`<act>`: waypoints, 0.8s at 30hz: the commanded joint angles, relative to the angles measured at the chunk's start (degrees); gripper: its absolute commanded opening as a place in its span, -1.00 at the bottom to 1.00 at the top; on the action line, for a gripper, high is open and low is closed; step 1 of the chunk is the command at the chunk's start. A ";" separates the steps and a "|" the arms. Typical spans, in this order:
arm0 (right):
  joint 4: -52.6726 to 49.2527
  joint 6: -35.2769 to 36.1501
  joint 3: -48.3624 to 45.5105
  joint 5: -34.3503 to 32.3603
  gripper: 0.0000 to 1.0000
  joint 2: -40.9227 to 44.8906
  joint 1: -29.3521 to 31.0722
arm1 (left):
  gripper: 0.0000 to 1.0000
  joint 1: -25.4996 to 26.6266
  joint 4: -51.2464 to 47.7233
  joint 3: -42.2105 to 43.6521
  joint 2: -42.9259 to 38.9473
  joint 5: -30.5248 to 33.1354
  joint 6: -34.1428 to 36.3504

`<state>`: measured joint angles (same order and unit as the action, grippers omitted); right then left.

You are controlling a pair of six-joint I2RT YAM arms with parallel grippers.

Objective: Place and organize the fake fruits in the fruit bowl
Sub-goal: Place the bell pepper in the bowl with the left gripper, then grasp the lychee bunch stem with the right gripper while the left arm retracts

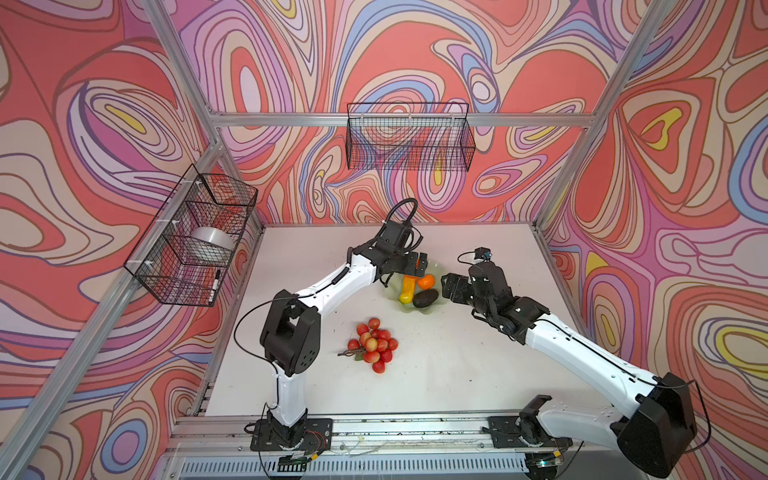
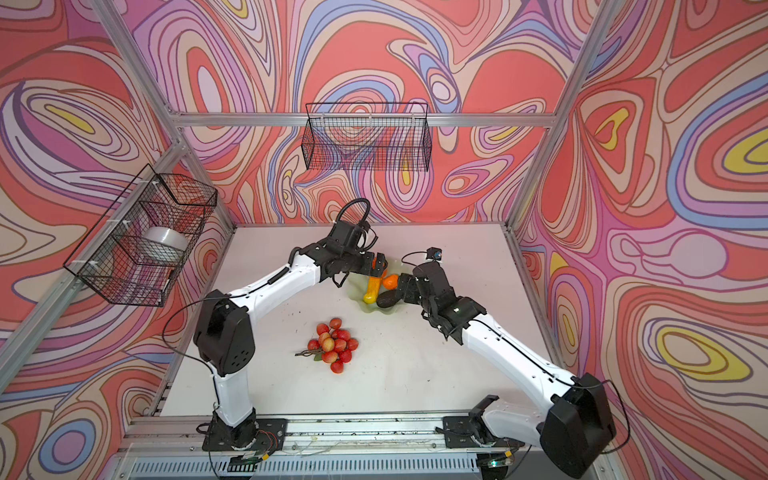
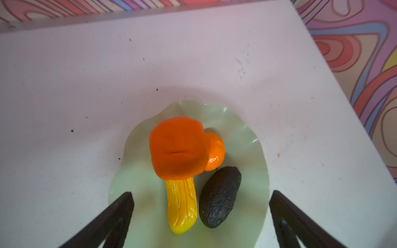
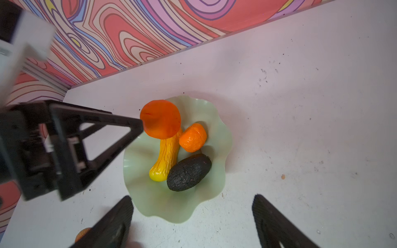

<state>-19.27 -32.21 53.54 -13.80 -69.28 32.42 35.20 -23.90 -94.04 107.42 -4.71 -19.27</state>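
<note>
Top views: ribbed fruit (image 1: pixel 407 289), orange (image 1: pixel 426 281) and avocado (image 1: pixel 424 298) lie in the bowl (image 1: pixel 405 308). Grapes (image 1: pixel 374 345) lie on the surface (image 1: pixel 457 365), well apart from both hands, so this placement appears to be what is left. The left hand (image 1: pixel 419 266) hangs over the bowl's far side and the right hand (image 1: pixel 446 286) is near its rim. Left wrist: fingers spread wide and empty above the lumpy fruit (image 3: pixel 177 148), a fourth fruit resting on the ribbed fruit's end. Right wrist: right hand wide and empty, with one left finger (image 4: pixel 120 124) just beside the lumpy fruit.
</note>
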 commanded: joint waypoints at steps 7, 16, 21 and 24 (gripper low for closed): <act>-4.02 8.51 8.07 6.59 0.70 -8.33 3.45 | 1.00 -4.13 8.34 15.24 -22.03 12.89 -0.54; -5.23 12.96 12.82 13.02 0.76 -17.19 19.10 | 1.00 -16.89 9.79 40.70 -42.80 14.46 -12.14; -5.16 15.64 12.20 14.36 0.79 -20.54 26.07 | 1.00 -22.94 6.73 50.76 -51.25 13.42 -17.72; -3.76 15.69 12.00 15.83 0.80 -22.26 26.68 | 1.00 -24.68 6.23 53.61 -54.10 12.58 -18.70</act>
<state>-23.57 -18.00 65.67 0.54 -90.00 59.24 11.66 -16.36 -41.91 55.35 8.75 -34.22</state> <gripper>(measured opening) 0.899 0.999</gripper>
